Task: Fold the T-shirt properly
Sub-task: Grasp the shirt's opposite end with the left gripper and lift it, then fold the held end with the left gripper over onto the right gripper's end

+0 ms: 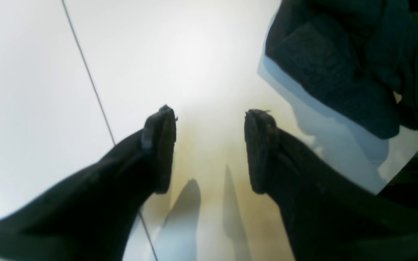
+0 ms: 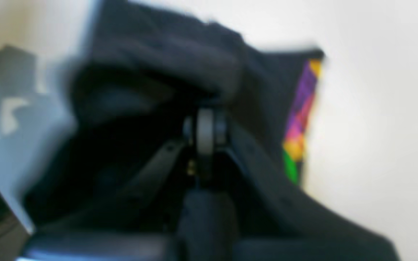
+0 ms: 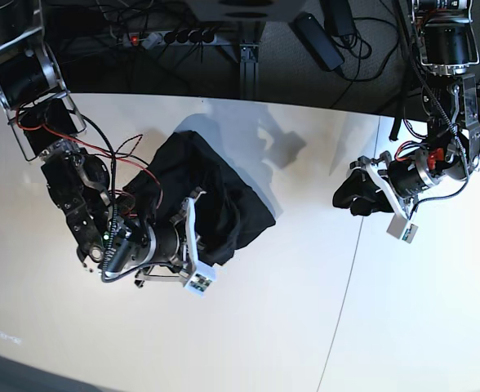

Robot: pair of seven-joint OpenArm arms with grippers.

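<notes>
1. The T-shirt (image 3: 211, 204) lies bunched on the white counter (image 3: 289, 310): soft, light, floppy.
2. Right claw (image 2: 205, 125) is clenched into its folds; left claw (image 1: 210, 145) hangs released, well apart.
3. Best taken by a hem or by the rainbow trim (image 2: 301, 116).

Left wrist view: table (image 1: 31, 72) washed out by glare, twin shadows cast below.
Right wrist view: heavily blurred throughout.
Base view: unevenly lit, sharp.
</notes>
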